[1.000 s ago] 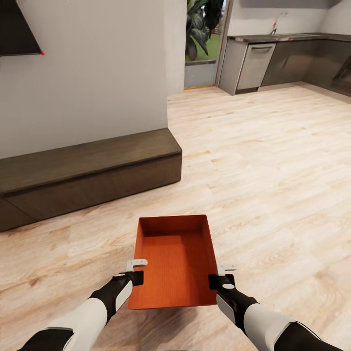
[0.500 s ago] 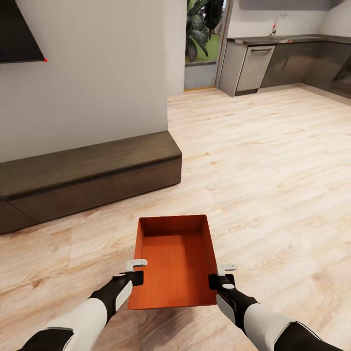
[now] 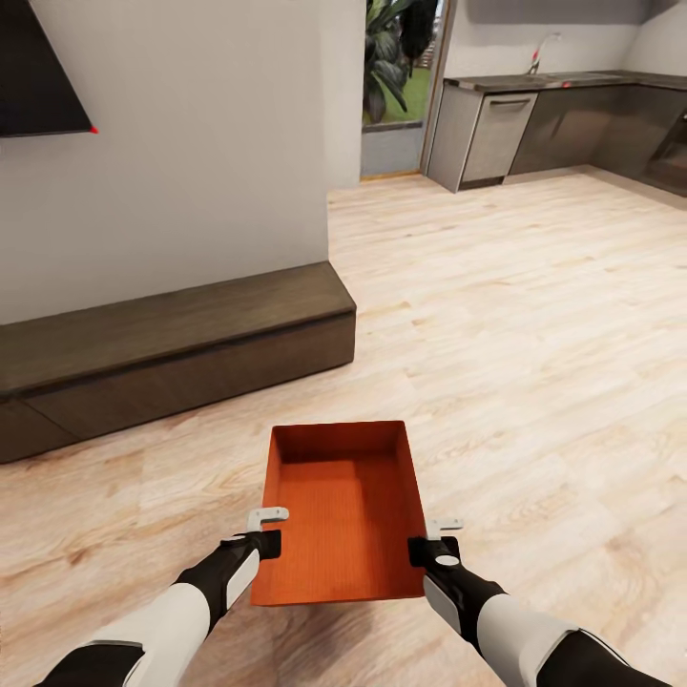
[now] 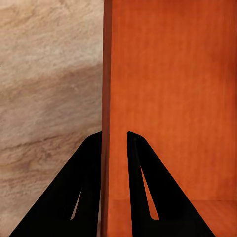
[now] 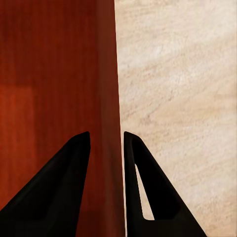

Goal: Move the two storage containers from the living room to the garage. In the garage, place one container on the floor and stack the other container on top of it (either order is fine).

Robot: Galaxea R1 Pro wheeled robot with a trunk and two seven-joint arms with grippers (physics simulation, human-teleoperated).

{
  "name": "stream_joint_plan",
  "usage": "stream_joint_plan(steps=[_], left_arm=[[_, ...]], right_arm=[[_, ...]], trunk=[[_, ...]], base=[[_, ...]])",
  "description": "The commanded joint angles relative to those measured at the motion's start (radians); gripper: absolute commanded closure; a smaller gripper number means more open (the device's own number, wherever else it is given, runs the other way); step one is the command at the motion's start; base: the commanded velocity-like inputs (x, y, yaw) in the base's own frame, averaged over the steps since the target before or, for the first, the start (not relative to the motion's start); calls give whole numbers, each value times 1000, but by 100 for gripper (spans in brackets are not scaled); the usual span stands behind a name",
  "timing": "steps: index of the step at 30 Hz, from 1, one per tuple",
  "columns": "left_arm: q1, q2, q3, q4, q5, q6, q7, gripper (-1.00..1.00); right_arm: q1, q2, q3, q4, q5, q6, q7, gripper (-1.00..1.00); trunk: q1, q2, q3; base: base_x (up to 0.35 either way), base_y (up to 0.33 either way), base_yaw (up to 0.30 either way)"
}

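Carrying one storage container (image 3: 343, 520) level above the wood-plank floor (image 3: 534, 324), open top up, between both arms. Left gripper (image 4: 114, 138) pinching the left long wall, one finger inside, one outside; right gripper (image 5: 106, 138) pinching the right long wall likewise. Keeping both pinches even and the bin untilted while rising, judged best. Rising in place near the low dark cabinet (image 3: 172, 348) beside the white wall (image 3: 191, 134). Facing kitchen units (image 3: 563, 119) and doorway plant (image 3: 391, 57) beyond.
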Motion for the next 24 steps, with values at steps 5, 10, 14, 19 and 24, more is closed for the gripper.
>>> stream_joint_plan(steps=[5, 10, 14, 19, 24], left_arm=[[0, 1, 7, -2, -5, 8, 12, 100], [0, 1, 9, -2, -5, 8, 12, 100], [0, 1, 9, -2, -5, 8, 12, 100], [0, 1, 9, -2, -5, 8, 12, 100], [0, 1, 9, -2, -4, 8, 12, 100]], right_arm=[[-1, -7, -10, 1, -4, -7, -6, 100], [-1, -7, -9, 1, -5, 2, -6, 100], [-2, -7, -11, 1, -4, -6, -6, 100], [-2, -7, -11, 1, -4, -13, -6, 100], [-2, -7, -11, 1, -4, -14, -6, 100]], trunk=[[-19, 35, 15], [-39, 70, 31], [-54, 98, 43], [-73, 133, 59], [-92, 168, 75]], base=[[0, 0, 0], [0, 0, 0], [0, 0, 0], [0, 0, 0], [0, 0, 0]])
